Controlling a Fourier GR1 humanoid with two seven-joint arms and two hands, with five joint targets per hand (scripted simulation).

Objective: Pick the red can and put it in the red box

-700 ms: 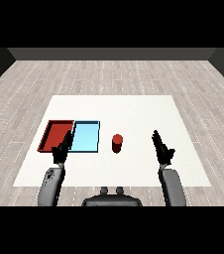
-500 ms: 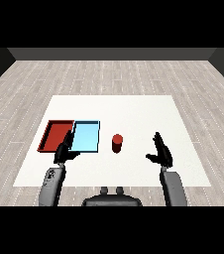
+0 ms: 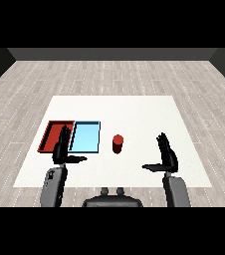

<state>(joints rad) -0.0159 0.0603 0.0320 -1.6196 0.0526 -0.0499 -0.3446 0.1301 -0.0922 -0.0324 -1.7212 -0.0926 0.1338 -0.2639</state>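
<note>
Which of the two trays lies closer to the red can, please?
The light blue tray: it lies just left of the red can, while the red tray sits beyond it.

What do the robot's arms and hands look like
Two grey forearms, rounded and tube-like, come in from the lower corners. Each ends in a black hand: left hand, right hand, with slim black fingers and a thumb. No cables or sleeves show.

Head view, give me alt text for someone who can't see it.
A red can stands upright on a white table, right of a light blue tray and a red tray. The left hand and right hand are open, touching nothing.
</note>
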